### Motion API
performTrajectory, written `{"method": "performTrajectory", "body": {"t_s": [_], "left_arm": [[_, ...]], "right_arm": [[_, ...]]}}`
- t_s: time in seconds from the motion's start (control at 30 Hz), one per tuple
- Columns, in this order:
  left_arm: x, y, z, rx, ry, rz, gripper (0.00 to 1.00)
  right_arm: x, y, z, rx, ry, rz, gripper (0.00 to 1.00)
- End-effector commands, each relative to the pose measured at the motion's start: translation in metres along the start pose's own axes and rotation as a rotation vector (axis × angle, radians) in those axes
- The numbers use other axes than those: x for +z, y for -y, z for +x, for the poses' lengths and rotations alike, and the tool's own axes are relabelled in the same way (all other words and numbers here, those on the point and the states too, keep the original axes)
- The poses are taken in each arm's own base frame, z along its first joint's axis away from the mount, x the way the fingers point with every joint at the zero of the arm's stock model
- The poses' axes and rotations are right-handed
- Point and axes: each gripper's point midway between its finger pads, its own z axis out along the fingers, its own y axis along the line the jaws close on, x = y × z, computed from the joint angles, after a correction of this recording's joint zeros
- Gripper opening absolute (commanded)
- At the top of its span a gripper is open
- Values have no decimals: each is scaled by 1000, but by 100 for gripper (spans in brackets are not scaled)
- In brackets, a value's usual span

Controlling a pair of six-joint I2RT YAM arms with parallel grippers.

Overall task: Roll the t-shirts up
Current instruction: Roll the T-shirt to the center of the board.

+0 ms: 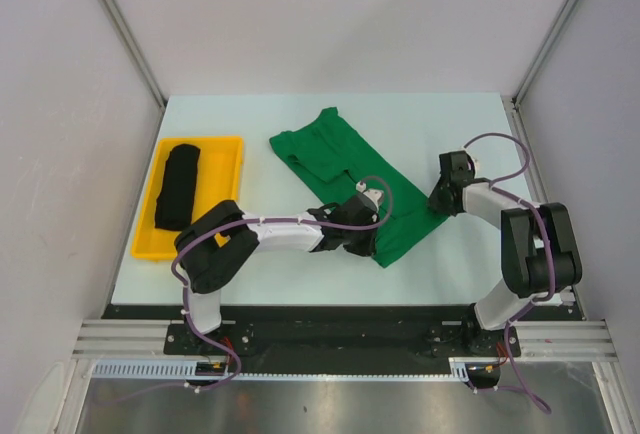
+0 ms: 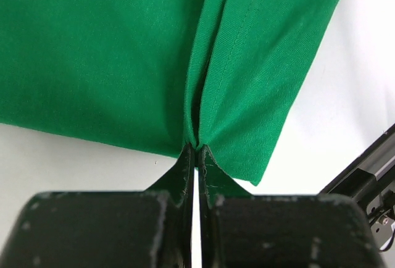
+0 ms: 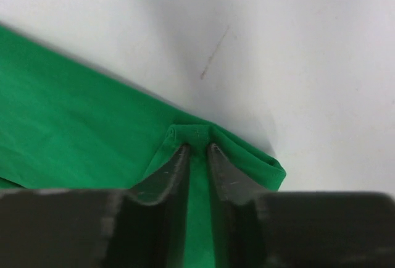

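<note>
The green t-shirt lies flat and slanted across the middle of the table, its bottom hem toward me. My left gripper is at the hem's near edge, shut on a pinch of green cloth that puckers up from the fingertips. My right gripper is at the hem's right corner. In the right wrist view its fingers are closing on a small raised fold of the green cloth. The black t-shirt lies rolled in the yellow tray at the left.
The pale table is walled in by grey panels on the left, back and right. A metal rail with both arm bases runs along the near edge. The yellow tray sits close to the left arm's elbow.
</note>
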Motion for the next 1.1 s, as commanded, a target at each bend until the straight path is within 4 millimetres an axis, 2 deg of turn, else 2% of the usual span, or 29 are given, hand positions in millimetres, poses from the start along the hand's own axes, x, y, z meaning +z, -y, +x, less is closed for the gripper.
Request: {"method": "performTrajectory", "body": {"t_s": [0.0, 0.1, 0.2, 0.3, 0.37, 0.47, 0.6, 0.7, 0.77, 0.8, 0.83, 0.93, 1.07], "left_arm": [[-3, 1, 4, -14, -13, 13, 0], [-6, 1, 2, -12, -6, 12, 0], [-10, 3, -1, -12, 10, 16, 0], [-12, 3, -2, -14, 13, 17, 0], [-11, 5, -3, -11, 11, 17, 0], [-10, 4, -4, -11, 11, 15, 0], [-8, 4, -4, -8, 7, 12, 0], [-6, 4, -4, -5, 1, 8, 0], [-5, 4, -4, -4, 0, 7, 0], [-5, 4, -4, -5, 1, 8, 0], [-6, 5, -5, -5, 1, 10, 0], [-9, 7, -6, -2, 7, 15, 0], [-17, 8, -13, 1, 31, 11, 0]], "right_arm": [[2, -1, -15, -19, 52, 24, 15], [-7, -3, -25, -15, 87, 13, 4], [-17, -7, -36, -15, 126, -10, 1], [-23, -11, -42, -13, 149, -33, 14], [-23, -13, -44, -12, 151, -38, 25], [-18, -14, -41, -20, 134, -29, 37], [-10, -15, -36, -30, 121, -13, 46], [-2, -16, -34, -39, 111, -3, 47], [4, -17, -32, -45, 102, 5, 40], [4, -16, -32, -50, 99, 14, 34], [4, -16, -31, -49, 97, 20, 23], [-3, -15, -37, -50, 118, 27, 10], [-20, -19, -52, -45, 170, 8, 4]]}}
